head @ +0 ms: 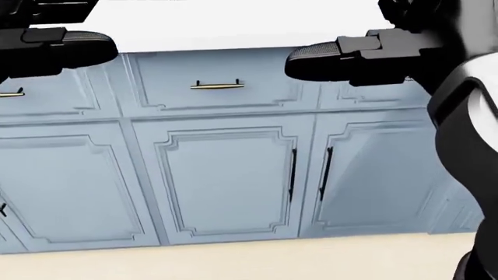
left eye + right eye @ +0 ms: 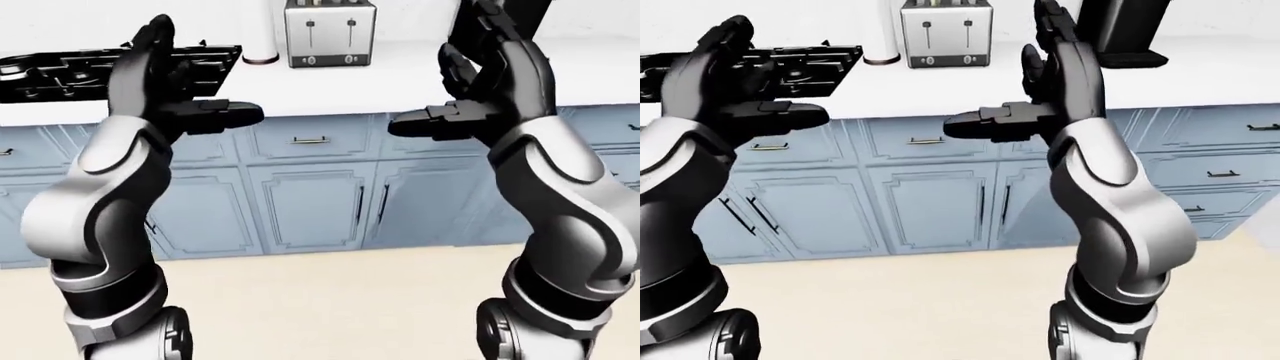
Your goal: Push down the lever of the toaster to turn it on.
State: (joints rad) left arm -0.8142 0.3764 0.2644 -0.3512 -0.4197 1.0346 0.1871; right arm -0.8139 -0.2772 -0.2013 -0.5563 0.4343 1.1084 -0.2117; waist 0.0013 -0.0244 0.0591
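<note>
- While standing well away from the counter, seen at the top of the left-eye view: toaster (image 2: 330, 34), upright on the white countertop (image 2: 400, 71), with two slots and two levers (image 2: 312, 31) on its face, both near the upper end of their tracks (so probably not yet pressed).
- Just beside the toaster on its left, a white cylinder (image 2: 262, 34); further left, a black gas cooktop (image 2: 110, 71); to the right, a dark appliance (image 2: 1120, 30), only partly in view.
- Below the countertop, blue cabinets (image 1: 226, 181) with brass drawer handles and dark door handles.
- Raised in the air at both sides: left hand (image 2: 175, 86) and right hand (image 2: 480, 82), fingers close together and thumbs pointing inward, holding nothing and touching nothing.
- Not reachable yet: needs walking closer until the toaster is within reach of an arm.
- Better to choose one hand (the right looks slightly nearer in the right-eye view) and bring a single fingertip above a lever knob.
- Then press straight down along the track to its lower end, without pushing sideways, as otherwise the toaster could slide or tip.
</note>
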